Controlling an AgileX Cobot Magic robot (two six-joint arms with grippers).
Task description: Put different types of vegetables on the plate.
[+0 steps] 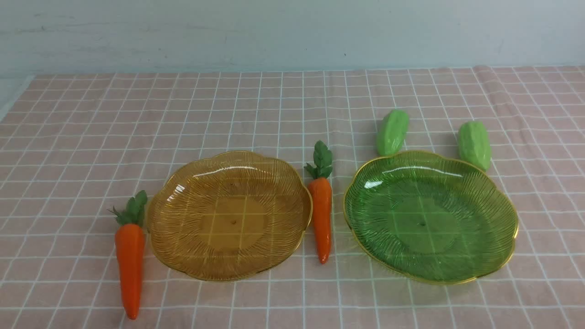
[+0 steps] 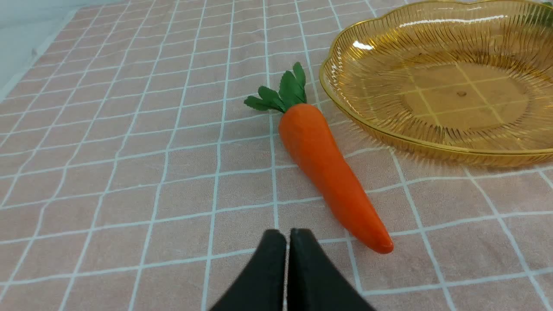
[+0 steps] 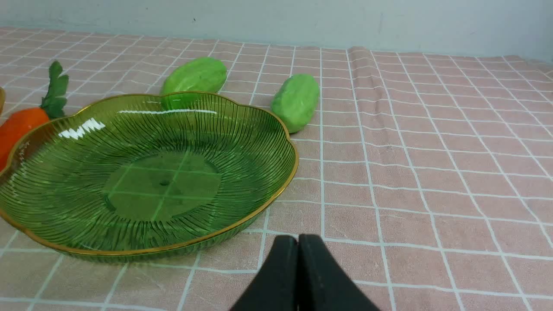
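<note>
Plainly, the orange toy carrot with dark green leaves (image 1: 130, 260) lay on the pink checked bench (image 1: 68, 137) at lower left of the front frame, tip pointing down-frame toward the nearer left hand (image 2: 287, 235), pressed together and empty like the right hand (image 3: 297, 239).

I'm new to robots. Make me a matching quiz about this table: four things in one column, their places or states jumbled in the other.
Things
1. amber plate
2. green plate
3. light-green vegetables
4. left gripper

Places or states
A. shut, holding nothing
B. on the cloth, just beyond the green plate
C. between the two carrots
D. empty, on the robot's right

Pairs: 1-C, 2-D, 3-B, 4-A
</note>
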